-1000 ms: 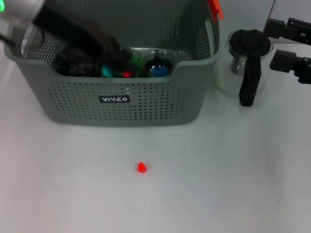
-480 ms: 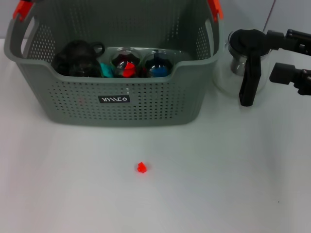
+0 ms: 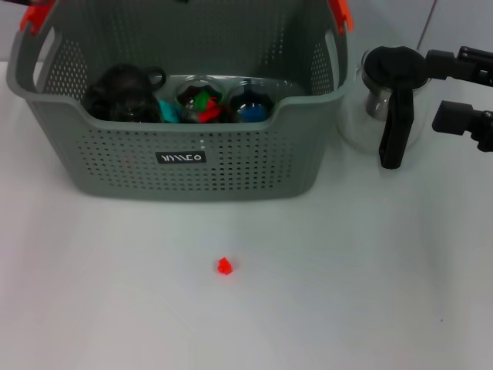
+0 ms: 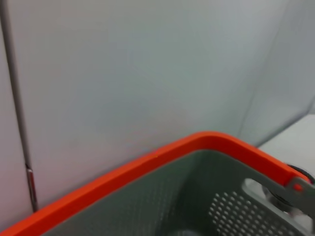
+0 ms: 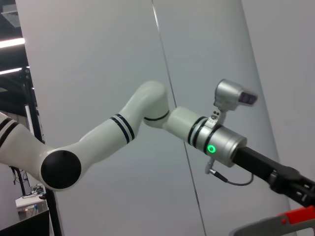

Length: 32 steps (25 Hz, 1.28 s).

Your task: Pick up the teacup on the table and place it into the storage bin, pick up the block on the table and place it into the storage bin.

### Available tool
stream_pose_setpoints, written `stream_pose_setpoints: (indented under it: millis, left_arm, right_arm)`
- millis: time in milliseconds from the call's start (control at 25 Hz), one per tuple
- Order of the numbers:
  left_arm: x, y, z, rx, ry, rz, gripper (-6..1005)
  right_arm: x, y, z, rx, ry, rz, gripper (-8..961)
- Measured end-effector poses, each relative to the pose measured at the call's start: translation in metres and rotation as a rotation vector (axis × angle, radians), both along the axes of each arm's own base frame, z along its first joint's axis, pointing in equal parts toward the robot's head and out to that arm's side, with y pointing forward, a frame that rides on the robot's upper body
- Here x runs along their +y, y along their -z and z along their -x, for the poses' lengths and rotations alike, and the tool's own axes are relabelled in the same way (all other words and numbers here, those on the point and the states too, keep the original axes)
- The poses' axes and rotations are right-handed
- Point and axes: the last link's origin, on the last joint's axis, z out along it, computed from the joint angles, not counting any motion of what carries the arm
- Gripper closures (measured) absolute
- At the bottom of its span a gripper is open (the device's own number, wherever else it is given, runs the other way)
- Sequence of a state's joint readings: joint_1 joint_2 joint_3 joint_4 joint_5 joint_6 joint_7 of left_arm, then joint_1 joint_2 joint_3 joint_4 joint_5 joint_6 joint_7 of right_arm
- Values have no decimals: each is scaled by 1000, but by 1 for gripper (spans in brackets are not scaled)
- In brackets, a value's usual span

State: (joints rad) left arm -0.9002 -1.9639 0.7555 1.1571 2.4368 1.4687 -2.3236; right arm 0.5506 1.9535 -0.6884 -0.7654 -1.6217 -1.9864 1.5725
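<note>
The grey perforated storage bin (image 3: 185,158) stands at the back of the white table (image 3: 347,293); its orange handle runs across the lower part of the left wrist view. Inside the bin a clear teacup (image 3: 203,104) holds red and green pieces, between a black pot (image 3: 123,92) and a cup with blue (image 3: 251,109). The small red block (image 3: 224,267) lies alone on the table in front of the bin. My right gripper (image 3: 431,87) hovers open at the right edge, beside the pitcher. The raised left arm and its left gripper (image 5: 290,184) show only in the right wrist view.
A clear glass pitcher (image 3: 389,104) with a black lid and handle stands just right of the bin, close to my right gripper. The orange handle also shows at the bin's far right corner.
My left arm has pulled up out of the bin and left the head view. The coloured pieces in the teacup have shifted. The red block has not moved.
</note>
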Motion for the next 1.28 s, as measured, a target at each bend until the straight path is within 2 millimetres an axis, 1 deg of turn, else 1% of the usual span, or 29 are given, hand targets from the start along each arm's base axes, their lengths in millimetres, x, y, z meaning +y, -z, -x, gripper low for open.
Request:
stream_pose_setpoints:
  millis: [40,80,120,160,200,280,320,400,480,520,640,800,920,1120,1160,1200,1240,1280]
  left_arm:
    - [-5,-3,-2,4,5,17,344]
    - [-9,-4,-3,5,8,29,309]
    - [-16,-7,-6,5,17,55,273]
    - [-26,-9,-9,5,33,83,238]
    - [-40,-10,-13,2,58,125,202]
    - [-53,-7,-15,-7,79,171,131]
    - [-64,-6,-17,-13,102,208,111]
    - [-88,3,-17,-36,133,299,70]
    - [-104,13,-15,-50,145,371,30]
    - [-114,21,-13,-54,147,420,30]
    - [-130,43,-4,-33,140,513,31]
    - [-146,70,4,-4,180,613,31]
    - [-150,85,13,12,222,643,32]
    - [-139,109,34,25,231,624,32]
    - [-139,109,34,25,231,624,32]
    - [-133,118,40,36,244,605,33]
    - [-132,120,41,38,247,605,33]
    - [-130,126,43,49,255,602,33]
  right_arm:
    - [0,0,0,0,-1,0,87]
    - [0,0,0,-1,-2,1,87]
    - [0,1,1,-2,-4,3,87]
    - [0,1,1,-2,-5,4,87]
    - [0,1,1,-2,-7,4,87]
    - [0,1,2,-2,-8,6,87]
    - [0,2,2,-2,-8,6,87]
    - [0,2,2,0,-7,6,87]
    - [0,1,1,4,-1,6,87]
    - [0,1,1,6,2,6,87]
    - [-1,0,0,10,8,3,87]
    - [0,1,1,18,6,1,87]
    - [0,3,3,24,-1,1,87]
    - [1,5,4,29,-4,0,87]
    - [1,5,4,30,-4,0,87]
    - [1,5,5,32,-4,-1,87]
    - [1,4,5,34,-3,-2,87]
    - [1,4,4,36,-2,-3,87]
